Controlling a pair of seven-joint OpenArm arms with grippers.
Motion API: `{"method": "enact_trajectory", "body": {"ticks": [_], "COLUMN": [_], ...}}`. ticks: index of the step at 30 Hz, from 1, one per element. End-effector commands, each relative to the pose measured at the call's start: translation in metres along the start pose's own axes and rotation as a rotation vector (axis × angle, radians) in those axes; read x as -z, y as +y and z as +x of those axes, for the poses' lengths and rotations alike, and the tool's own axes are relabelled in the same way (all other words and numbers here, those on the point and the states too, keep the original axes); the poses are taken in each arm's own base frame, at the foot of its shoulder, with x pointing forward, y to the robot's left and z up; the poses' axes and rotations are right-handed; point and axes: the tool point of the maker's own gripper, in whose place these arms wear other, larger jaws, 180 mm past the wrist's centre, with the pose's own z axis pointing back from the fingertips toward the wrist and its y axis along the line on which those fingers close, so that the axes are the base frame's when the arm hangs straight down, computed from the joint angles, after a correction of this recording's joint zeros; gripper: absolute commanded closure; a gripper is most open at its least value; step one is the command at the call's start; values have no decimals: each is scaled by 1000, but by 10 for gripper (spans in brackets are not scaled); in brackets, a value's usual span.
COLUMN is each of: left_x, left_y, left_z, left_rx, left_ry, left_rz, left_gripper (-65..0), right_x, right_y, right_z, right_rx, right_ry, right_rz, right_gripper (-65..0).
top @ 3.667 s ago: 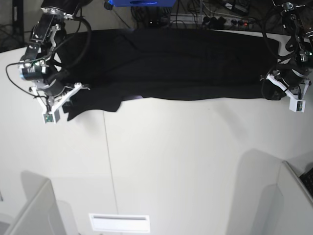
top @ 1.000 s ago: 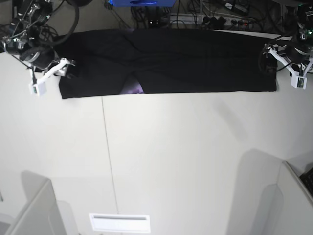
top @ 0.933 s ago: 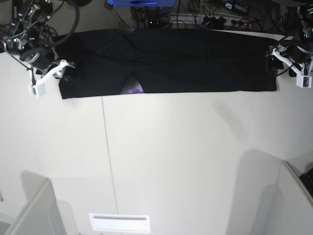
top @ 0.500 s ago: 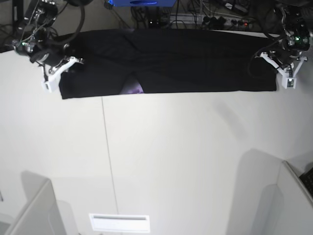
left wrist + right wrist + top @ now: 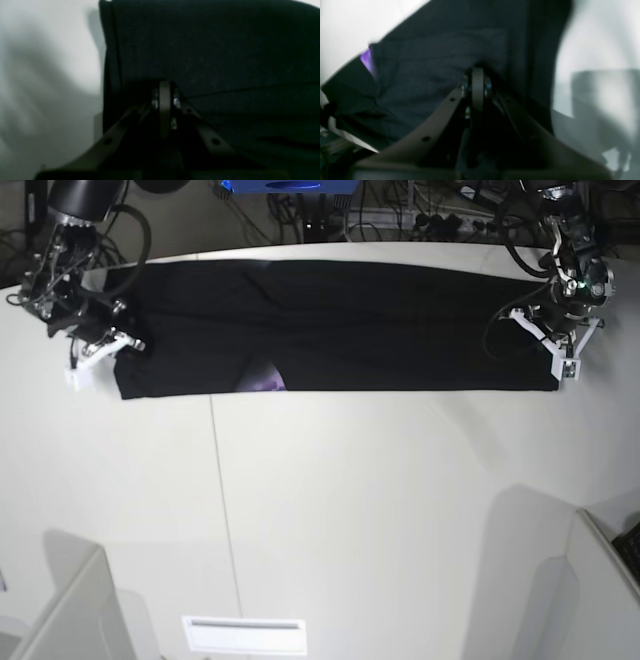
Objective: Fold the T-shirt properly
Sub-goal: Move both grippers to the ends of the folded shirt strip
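The black T-shirt point(image 5: 380, 320) is held up as a long band above the back of the white table point(image 5: 350, 510). A small purple patch of print point(image 5: 265, 382) peeks out at its front edge. My left gripper point(image 5: 557, 340) is at the band's right end, shut on the cloth. In the left wrist view its fingers point(image 5: 165, 86) press together on the T-shirt point(image 5: 225, 50) near its side edge. My right gripper point(image 5: 105, 345) is at the band's left end. In the right wrist view it point(image 5: 477, 72) is shut on the T-shirt point(image 5: 432, 62), with purple print point(image 5: 366, 58) at the left.
Cables and a power strip point(image 5: 450, 220) lie behind the table's back edge, with a blue object point(image 5: 285, 185). Grey panels stand at the front left point(image 5: 70, 610) and front right point(image 5: 600, 590). A white slot point(image 5: 245, 635) sits at the front edge.
Both grippers moved lower and are shut on the shirt's ends. The whole band moved toward the front, off the table's back edge.
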Motion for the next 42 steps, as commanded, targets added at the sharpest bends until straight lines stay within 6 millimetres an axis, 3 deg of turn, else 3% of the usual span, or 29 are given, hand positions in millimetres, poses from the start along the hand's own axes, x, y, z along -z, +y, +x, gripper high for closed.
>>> {"method": "enact_trajectory", "body": {"ticks": [1, 7, 14, 21, 27, 31, 36, 42], "left_x": [4, 18, 23, 23, 22, 24, -4, -43], "left_y": [-5, -44, -55, -54, -56, -52, -37, -19], "left_z": [-11, 17, 44, 79, 106, 103, 119, 129], "left_rx": [24, 28, 1, -8, -5, -16, -22, -6], "left_ry": [66, 20, 21, -45, -94, -51, -129, -232], "left_rz": [-1, -67, -65, -61, -67, -63, -19, 49], "left_gripper": [0, 0, 0, 0, 0, 0, 0, 0], "right_x": [-1, 30, 44, 43, 42, 42, 39, 8], "right_y": [-21, 1, -15, -10, -7, -7, 10, 63], "right_z": [4, 44, 89, 127, 135, 132, 139, 155], "right_rx": [-30, -88, -119, -212, -214, -212, -246, -392], "right_ry": [22, 12, -1, -51, -63, -59, -100, -279], "right_rz": [-94, -57, -171, -260, -256, -255, -231, -193], "right_gripper": [0, 0, 0, 0, 0, 0, 0, 0]}}
